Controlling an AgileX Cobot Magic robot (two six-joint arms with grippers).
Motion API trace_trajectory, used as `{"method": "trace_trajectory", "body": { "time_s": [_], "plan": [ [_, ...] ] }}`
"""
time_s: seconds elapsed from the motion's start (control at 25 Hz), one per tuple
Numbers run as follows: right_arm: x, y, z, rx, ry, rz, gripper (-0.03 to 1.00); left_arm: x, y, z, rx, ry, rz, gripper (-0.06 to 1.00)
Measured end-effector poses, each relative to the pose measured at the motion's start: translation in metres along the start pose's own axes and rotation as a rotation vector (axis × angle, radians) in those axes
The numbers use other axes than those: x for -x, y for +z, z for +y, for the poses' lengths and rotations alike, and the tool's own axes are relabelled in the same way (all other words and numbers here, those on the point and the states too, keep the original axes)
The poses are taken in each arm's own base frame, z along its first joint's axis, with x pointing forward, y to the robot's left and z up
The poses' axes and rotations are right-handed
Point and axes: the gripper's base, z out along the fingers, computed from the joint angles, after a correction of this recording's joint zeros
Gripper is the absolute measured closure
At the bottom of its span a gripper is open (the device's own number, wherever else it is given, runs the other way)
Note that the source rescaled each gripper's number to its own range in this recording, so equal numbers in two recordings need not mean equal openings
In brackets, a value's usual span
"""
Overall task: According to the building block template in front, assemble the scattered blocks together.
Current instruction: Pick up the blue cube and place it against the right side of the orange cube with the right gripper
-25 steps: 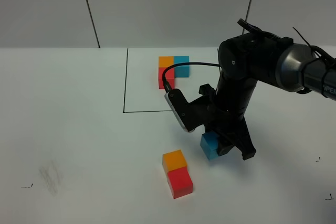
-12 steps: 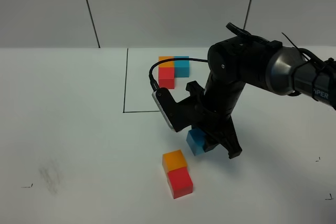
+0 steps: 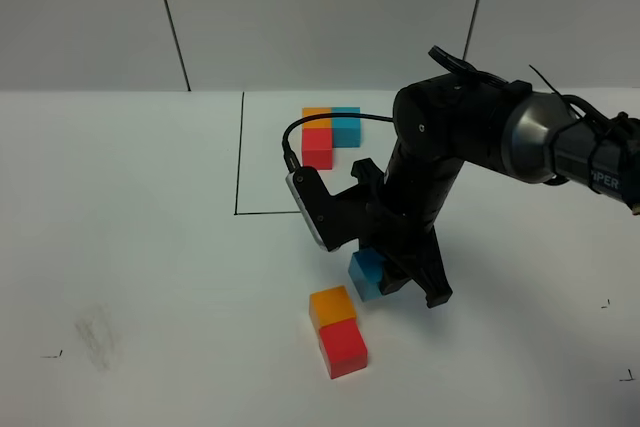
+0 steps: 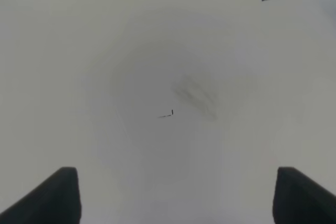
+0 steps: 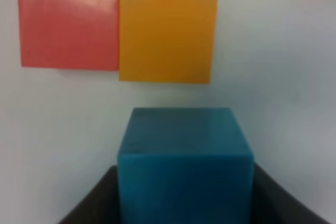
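A little above the table, we see the right gripper (image 3: 392, 279) clamped on the light blue cube (image 3: 364, 273), just beside the far right corner of the orange cube (image 3: 332, 305). The orange cube touches the red cube (image 3: 343, 347), which lies nearer us. Behind them, the building block template (image 3: 328, 137) shows blue flush against orange's right side. We judge the light blue cube should be squared up, set flat against that side without nudging the pair, then released.

On the left wrist view, the left gripper (image 4: 184, 195) hangs with its claw wide apart over bare table (image 4: 157, 51), holding nothing.

On the right wrist view, dark fingers (image 5: 92, 205) pinch the light blue cube (image 5: 184, 166). A strip of table separates it from the orange cube (image 5: 167, 32) and red cube (image 5: 68, 20).

Compared with a second ago, the arm has carried the light blue cube leftward, closer to the orange cube. The orange and red pair has not moved.
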Motion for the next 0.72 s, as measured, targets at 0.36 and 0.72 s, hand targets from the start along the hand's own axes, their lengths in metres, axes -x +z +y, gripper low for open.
{"method": "trace_trajectory", "body": {
  "time_s": [0.36, 0.72],
  "plan": [
    [-0.002, 0.008, 0.0, 0.018, 0.004, 0.012, 0.96, 0.0, 0.0, 0.0, 0.0, 0.0, 0.0, -0.04],
    [-0.003, 0.015, 0.001, 0.04, 0.032, 0.017, 0.96, 0.0, 0.0, 0.0, 0.0, 0.0, 0.0, -0.04]
  ]
}}
